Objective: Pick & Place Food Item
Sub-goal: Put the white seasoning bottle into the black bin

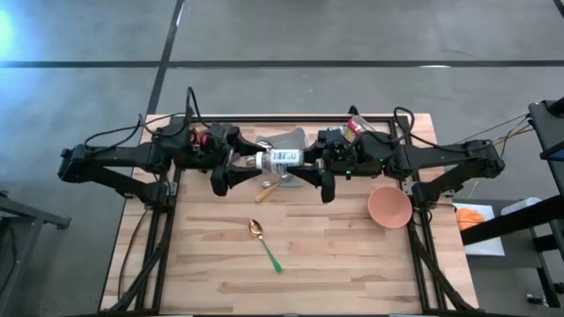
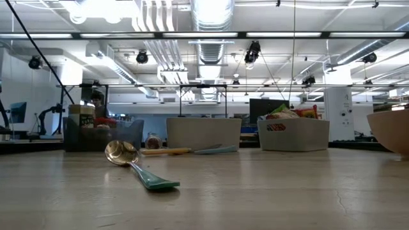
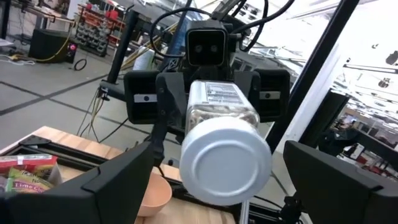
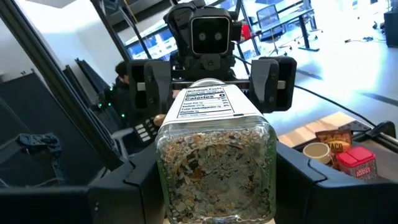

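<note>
A clear jar (image 1: 280, 159) of flaky food with a white lid (image 3: 225, 160) lies level in the air over the table's far middle, lid toward the table's left. My right gripper (image 4: 214, 193) is shut on its base end. My left gripper (image 3: 227, 190) faces it from the left, open, with one finger on either side of the lid and a gap showing to each. The low view shows neither gripper nor the jar. My right gripper pinches the jar's glass body near its base end (image 4: 165, 177) between its two fingers. The fingers come level from the table's right and lie along the jar's sides. The jar is lifted clear of the table and lies level, its lid pointing at my left gripper.
On the table lie a green-handled spoon (image 1: 263, 242) near the middle and a pale orange bowl (image 1: 389, 207) at the right. A wooden utensil (image 1: 269, 187) lies under the grippers. A grey bin (image 1: 286, 138) and snack packs (image 1: 355, 128) stand at the far edge.
</note>
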`<act>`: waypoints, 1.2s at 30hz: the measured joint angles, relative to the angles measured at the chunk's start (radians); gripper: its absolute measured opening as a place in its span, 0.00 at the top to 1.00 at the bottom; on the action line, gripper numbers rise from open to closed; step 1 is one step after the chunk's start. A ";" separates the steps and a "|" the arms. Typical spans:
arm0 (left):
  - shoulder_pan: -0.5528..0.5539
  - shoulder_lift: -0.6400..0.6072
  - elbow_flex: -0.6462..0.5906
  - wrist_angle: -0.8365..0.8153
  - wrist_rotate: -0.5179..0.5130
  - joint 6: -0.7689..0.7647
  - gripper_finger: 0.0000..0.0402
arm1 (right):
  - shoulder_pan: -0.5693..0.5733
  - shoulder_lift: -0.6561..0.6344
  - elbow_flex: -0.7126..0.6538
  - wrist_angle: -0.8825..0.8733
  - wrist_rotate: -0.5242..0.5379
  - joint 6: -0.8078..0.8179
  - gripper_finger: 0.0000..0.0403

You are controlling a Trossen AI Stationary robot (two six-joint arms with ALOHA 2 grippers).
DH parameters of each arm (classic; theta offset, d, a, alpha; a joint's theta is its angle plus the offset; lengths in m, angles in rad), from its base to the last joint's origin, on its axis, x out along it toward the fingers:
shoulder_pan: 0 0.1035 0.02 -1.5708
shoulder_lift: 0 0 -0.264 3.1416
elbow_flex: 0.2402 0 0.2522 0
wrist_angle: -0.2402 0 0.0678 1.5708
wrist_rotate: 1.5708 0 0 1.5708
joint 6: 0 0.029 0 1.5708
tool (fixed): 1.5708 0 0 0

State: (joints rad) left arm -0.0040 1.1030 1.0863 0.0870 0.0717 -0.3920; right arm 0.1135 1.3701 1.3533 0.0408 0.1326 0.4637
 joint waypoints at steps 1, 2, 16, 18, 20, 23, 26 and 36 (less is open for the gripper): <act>0.000 0.000 0.000 0.000 0.003 0.000 0.09 | 0.000 0.000 0.000 0.000 -0.002 0.000 0.51; 0.000 0.000 0.000 0.000 0.003 0.000 0.09 | 0.000 0.000 0.000 -0.001 -0.002 0.000 0.51; 0.000 0.054 0.000 0.067 0.055 0.002 0.09 | 0.000 0.006 0.000 0.013 -0.014 -0.004 0.51; 0.000 0.061 0.000 0.083 0.059 0.000 0.09 | 0.000 0.006 0.000 0.010 -0.024 -0.005 0.51; 0.000 0.061 0.000 0.107 0.059 0.001 0.09 | 0.000 0.006 0.000 0.010 -0.029 -0.005 0.51; 0.000 0.060 0.000 0.125 0.074 0.017 0.09 | 0.000 0.006 0.000 0.013 -0.031 -0.005 0.51; 0.000 0.060 0.000 0.126 0.096 0.026 0.12 | 0.000 0.006 0.000 0.016 -0.031 -0.010 0.51; 0.000 0.060 0.000 0.124 0.105 0.030 0.46 | 0.000 0.007 0.000 0.023 -0.033 -0.014 0.51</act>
State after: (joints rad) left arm -0.0039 1.1632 1.0863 0.2114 0.1765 -0.3615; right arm 0.1139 1.3768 1.3537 0.0634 0.0999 0.4501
